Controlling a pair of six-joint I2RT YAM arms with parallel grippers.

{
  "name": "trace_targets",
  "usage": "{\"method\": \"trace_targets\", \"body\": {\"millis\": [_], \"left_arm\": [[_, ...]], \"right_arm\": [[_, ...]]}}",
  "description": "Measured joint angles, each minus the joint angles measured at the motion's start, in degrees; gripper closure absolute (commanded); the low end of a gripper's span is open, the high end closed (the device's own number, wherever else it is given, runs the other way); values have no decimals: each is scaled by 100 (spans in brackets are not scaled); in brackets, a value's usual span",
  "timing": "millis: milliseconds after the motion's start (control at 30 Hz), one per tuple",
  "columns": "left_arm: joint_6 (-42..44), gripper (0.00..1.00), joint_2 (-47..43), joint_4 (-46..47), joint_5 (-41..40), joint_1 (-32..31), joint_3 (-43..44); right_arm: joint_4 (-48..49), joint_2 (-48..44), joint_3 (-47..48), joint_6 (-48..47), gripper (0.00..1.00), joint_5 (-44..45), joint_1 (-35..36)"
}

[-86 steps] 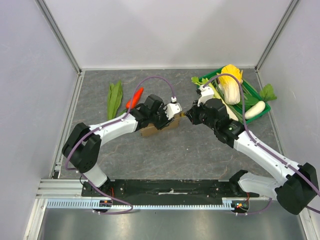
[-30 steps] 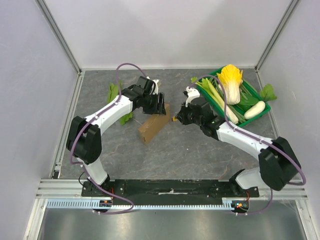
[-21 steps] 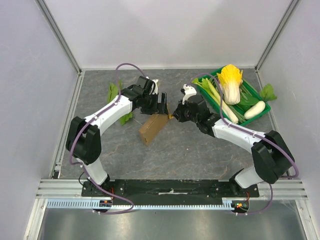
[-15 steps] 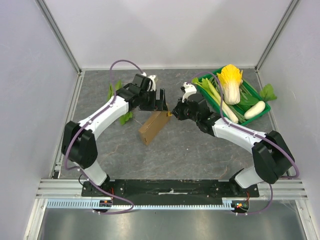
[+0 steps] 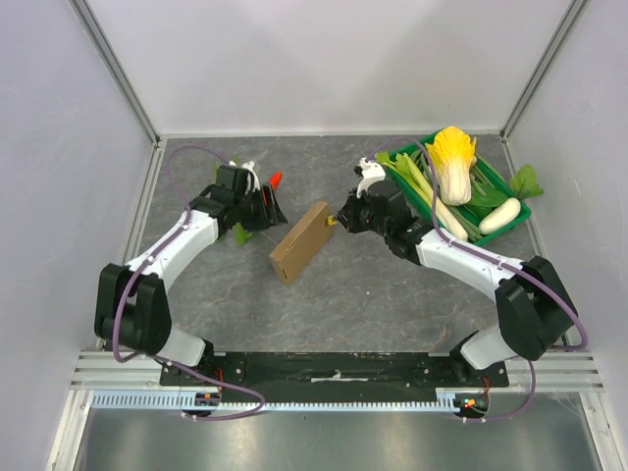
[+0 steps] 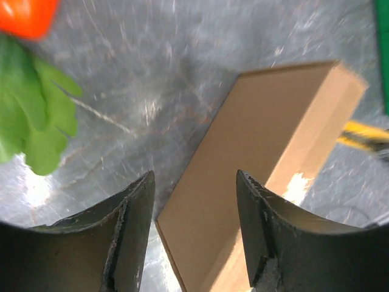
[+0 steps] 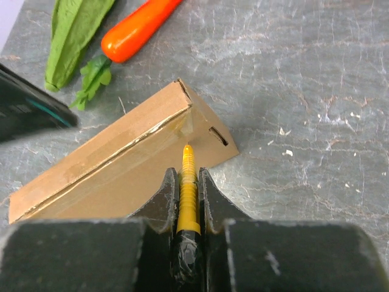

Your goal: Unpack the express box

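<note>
The express box (image 5: 301, 240), a flat brown cardboard box, lies slantwise on the grey table, closed, with clear tape along its seam (image 7: 115, 152). My right gripper (image 5: 339, 218) (image 7: 187, 176) is shut on a yellow ribbed cutter (image 7: 188, 182). The cutter's tip rests at the box's far end by the flap slot. To the left of the box, my left gripper (image 5: 265, 208) (image 6: 194, 176) stands open with nothing between its fingers. In the left wrist view the box (image 6: 267, 158) lies beyond the fingers, apart from them.
An orange carrot (image 5: 275, 179) (image 7: 140, 30) and a green leaf (image 6: 36, 121) (image 7: 76, 30) lie by the left gripper. A green crate (image 5: 510, 211) at the back right holds a cabbage (image 5: 453, 162), a white radish (image 5: 498, 216) and greens. Walls close in both sides.
My left arm has drawn back to the left, away from the box, its jaws widening and then narrowing somewhat. The right gripper stays at the box's far end with the cutter.
</note>
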Motion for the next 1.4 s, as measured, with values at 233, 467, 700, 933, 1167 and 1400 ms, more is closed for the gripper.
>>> {"method": "trace_targets", "body": {"millis": [233, 467, 700, 933, 1167, 1400], "left_arm": [[-101, 42, 413, 0, 680, -28, -654], [-118, 43, 409, 444, 1519, -28, -817], [-173, 42, 407, 855, 1858, -28, -820], [-188, 42, 439, 1021, 1969, -28, -793], [-188, 42, 772, 1049, 1989, -28, -551], [-232, 43, 881, 1073, 2076, -28, -348]], "right_arm": [[11, 304, 527, -4, 100, -76, 24], [63, 914, 984, -2, 100, -426, 35], [149, 1272, 1272, -11, 100, -774, 111], [24, 1303, 1338, -87, 100, -739, 138], [-177, 1298, 1521, -258, 100, -452, 138], [-796, 1025, 1679, -564, 100, 90, 136]]}}
